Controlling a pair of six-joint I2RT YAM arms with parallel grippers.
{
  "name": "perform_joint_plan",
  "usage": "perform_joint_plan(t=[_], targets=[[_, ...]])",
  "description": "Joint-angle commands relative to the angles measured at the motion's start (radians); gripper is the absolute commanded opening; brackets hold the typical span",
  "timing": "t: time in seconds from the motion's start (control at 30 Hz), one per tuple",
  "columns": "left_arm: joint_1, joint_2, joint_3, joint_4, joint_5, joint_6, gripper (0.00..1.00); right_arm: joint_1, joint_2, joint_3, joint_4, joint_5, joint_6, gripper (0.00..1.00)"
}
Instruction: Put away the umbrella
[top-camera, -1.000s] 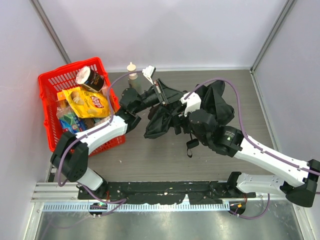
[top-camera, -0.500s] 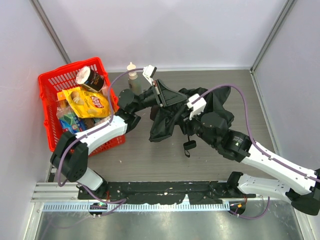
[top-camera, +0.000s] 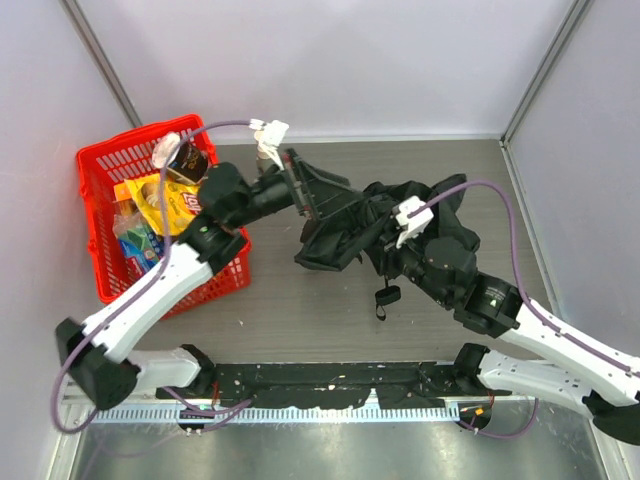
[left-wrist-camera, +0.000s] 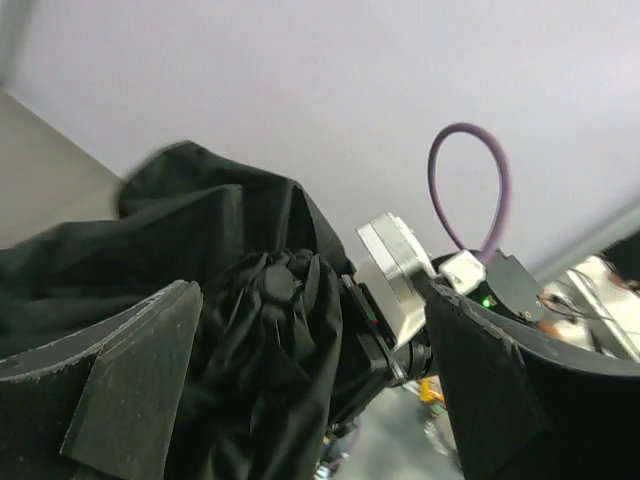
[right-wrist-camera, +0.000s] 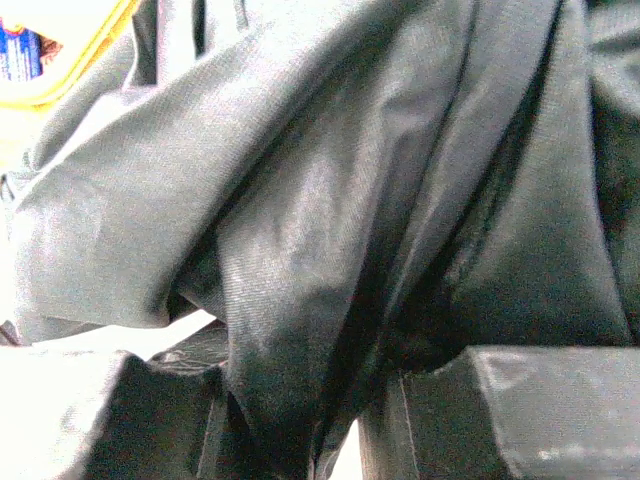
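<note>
black umbrella (top-camera: 335, 225) bunched | left claw (left-wrist-camera: 310, 300) apart, fabric between | right claw (right-wrist-camera: 300, 365) clamped on umbrella fabric

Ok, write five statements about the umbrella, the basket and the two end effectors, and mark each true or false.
1. The umbrella lies on the table, outside the red basket. True.
2. The red basket is empty. False: it holds a yellow chip bag and other items.
3. The left end effector has its fingers wide apart, with umbrella fabric between them. True.
4. The umbrella is neatly rolled and strapped shut. False: its fabric is loose and crumpled.
5. The right end effector hangs clear of the umbrella. False: it is closed on a fold of the fabric.
</note>
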Motion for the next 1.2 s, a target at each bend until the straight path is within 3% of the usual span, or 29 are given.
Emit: perform_joint_plan(t=[0.0,0.13,0.17,0.27,0.33,0.47,0.6,0.7,0.77,0.8,0.9,1.0,1.17], targets=[[0.006,-0.167,0.024,-0.345,-0.241,0.298,0.97,-0.011,-0.059,0.0,0.059,0.109,0.056,0.01],[0.002,-0.244,-0.033,-0.44,-0.293,0.378,0.62,-0.011,-0.045,0.054,0.021,0.217,0.084,0.01],[-0.005,-0.249,-0.048,-0.442,-0.272,0.383,0.59,-0.011,-0.022,0.068,-0.01,0.246,0.09,0.01],[-0.078,-0.243,-0.068,-0.456,-0.242,0.409,0.76,-0.011,0.032,0.158,-0.067,0.292,0.12,0.01],[-0.133,-0.232,-0.07,-0.485,-0.305,0.453,0.88,-0.011,0.044,0.215,-0.105,0.281,0.145,0.01],[-0.21,-0.184,-0.058,-0.5,-0.377,0.518,0.92,-0.011,0.046,0.276,-0.166,0.235,0.186,0.01],[-0.219,-0.099,-0.001,-0.589,-0.497,0.542,0.72,-0.011,0.018,0.296,-0.211,0.142,0.208,0.01],[-0.21,-0.074,0.036,-0.652,-0.678,0.564,0.36,-0.011,-0.008,0.293,-0.249,0.064,0.203,0.01],[-0.177,-0.088,0.027,-0.637,-0.69,0.546,0.05,-0.011,-0.033,0.279,-0.265,-0.011,0.193,0.01],[-0.157,-0.095,0.021,-0.626,-0.677,0.527,0.0,-0.011,-0.051,0.275,-0.277,-0.062,0.188,0.01],[-0.127,-0.121,-0.004,-0.599,-0.615,0.53,0.0,-0.011,-0.08,0.255,-0.324,-0.113,0.174,0.01],[-0.126,-0.138,-0.018,-0.624,-0.597,0.543,0.0,-0.011,-0.099,0.272,-0.406,-0.095,0.163,0.01],[-0.124,-0.173,-0.106,-0.643,-0.592,0.537,0.0,-0.011,-0.139,0.327,-0.403,-0.049,0.134,0.01]])
